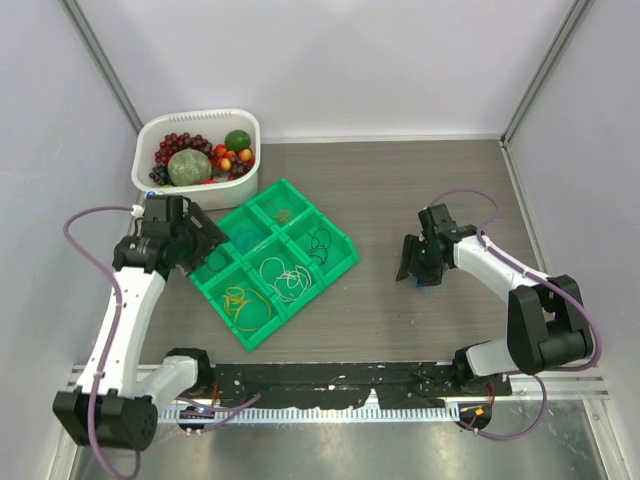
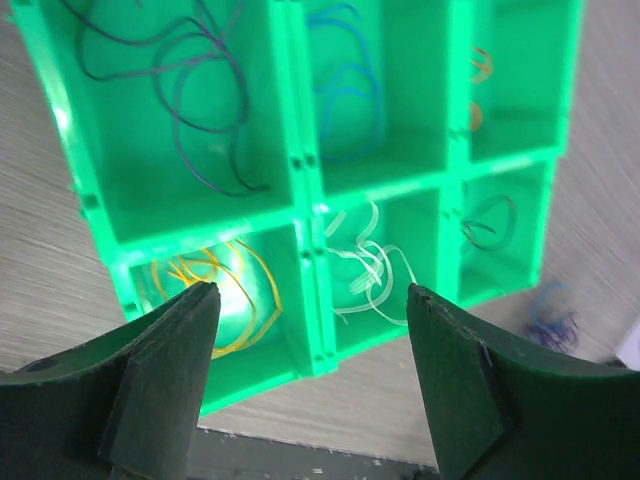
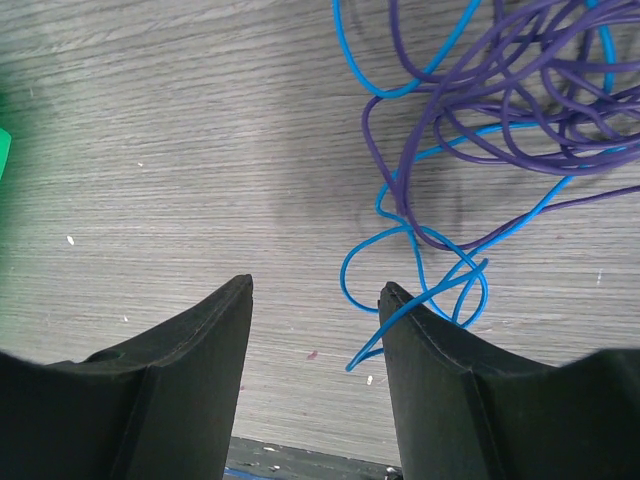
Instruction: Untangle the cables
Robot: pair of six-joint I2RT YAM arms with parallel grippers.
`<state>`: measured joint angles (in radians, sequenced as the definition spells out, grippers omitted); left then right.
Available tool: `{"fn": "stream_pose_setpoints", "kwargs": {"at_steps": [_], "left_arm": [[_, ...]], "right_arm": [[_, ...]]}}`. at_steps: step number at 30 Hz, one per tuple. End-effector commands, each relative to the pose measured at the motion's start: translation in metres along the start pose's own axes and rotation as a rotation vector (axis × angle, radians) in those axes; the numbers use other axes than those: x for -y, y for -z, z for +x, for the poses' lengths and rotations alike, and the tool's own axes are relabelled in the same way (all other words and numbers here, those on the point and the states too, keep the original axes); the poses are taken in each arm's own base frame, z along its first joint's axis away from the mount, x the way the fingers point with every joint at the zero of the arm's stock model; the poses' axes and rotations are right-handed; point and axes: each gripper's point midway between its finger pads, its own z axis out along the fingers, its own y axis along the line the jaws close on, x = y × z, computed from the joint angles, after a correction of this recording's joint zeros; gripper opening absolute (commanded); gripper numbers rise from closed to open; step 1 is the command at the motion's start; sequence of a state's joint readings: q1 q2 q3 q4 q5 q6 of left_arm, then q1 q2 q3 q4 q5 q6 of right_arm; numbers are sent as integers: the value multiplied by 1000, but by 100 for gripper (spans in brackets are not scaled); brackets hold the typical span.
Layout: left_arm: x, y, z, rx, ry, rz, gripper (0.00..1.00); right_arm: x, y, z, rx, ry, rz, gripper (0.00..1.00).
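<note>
We are counting two arms, the left arm (image 1: 120, 320) and the right arm (image 1: 495, 268), and two grippers, the left gripper (image 2: 310, 292) and the right gripper (image 3: 317, 285), each showing two fingers. We are seeing one green tray (image 2: 303, 160) with six compartments, each holding one colour: purple wires (image 2: 190, 90), blue wires (image 2: 345, 90), orange wires (image 2: 482, 65), yellow wires (image 2: 250, 300), white wires (image 2: 365, 275), dark wires (image 2: 488, 222). One tangle (image 3: 480, 110) of two colours, purple and blue, is lying on the table (image 3: 150, 150). One white basket (image 1: 198, 115) is standing there too.

Left arm (image 1: 125, 310) reaches forward, left gripper (image 2: 312, 290) angled down with jaws spread wide. Right arm (image 1: 490, 262) folds inward, right gripper (image 3: 315, 290) pointing down, jaws apart.
</note>
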<state>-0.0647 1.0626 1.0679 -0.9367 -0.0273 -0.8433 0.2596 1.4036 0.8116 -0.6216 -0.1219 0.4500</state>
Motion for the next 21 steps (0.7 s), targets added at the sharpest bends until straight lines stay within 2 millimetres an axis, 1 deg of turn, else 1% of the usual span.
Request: {"fn": "stream_pose_setpoints", "kwargs": {"at_steps": [1,4,7,8,11,12,13,14,15,16,17,20,21], "left_arm": [[30,35,19,-32,14,193,79],[49,51,36,-44,-4,319,77],[69,63,59,-63,-53,416,73],[74,65,66,-66,-75,441,72],[87,64,92,-92,-131,481,68],[91,63,106,-121,-145,498,67],[91,58,118,-150,-149,501,66],[96,56,127,-166,-155,523,65],[100,57,139,-192,-173,540,65],[105,55,143,-177,-180,544,65],[110,56,152,-185,-208,559,64],[129,63,177,-197,-301,595,64],[137,64,184,-195,-328,603,64]], "right_arm": [[-12,2,-6,19,38,-19,59],[-15,-1,1,7,45,-20,59],[-21,-4,11,-5,60,-31,59],[-21,-6,16,-16,59,-30,59],[-31,-10,31,-41,94,-45,59],[-34,-11,37,-49,108,-55,59],[-39,-13,46,-70,127,-72,59],[-46,-12,50,-72,145,-96,59],[-51,-13,58,-96,157,-124,59],[-60,-12,62,-95,179,-155,59],[-63,-12,70,-118,186,-179,59],[-87,0,86,-125,254,-284,59],[-90,2,90,-124,270,-299,59]]}}
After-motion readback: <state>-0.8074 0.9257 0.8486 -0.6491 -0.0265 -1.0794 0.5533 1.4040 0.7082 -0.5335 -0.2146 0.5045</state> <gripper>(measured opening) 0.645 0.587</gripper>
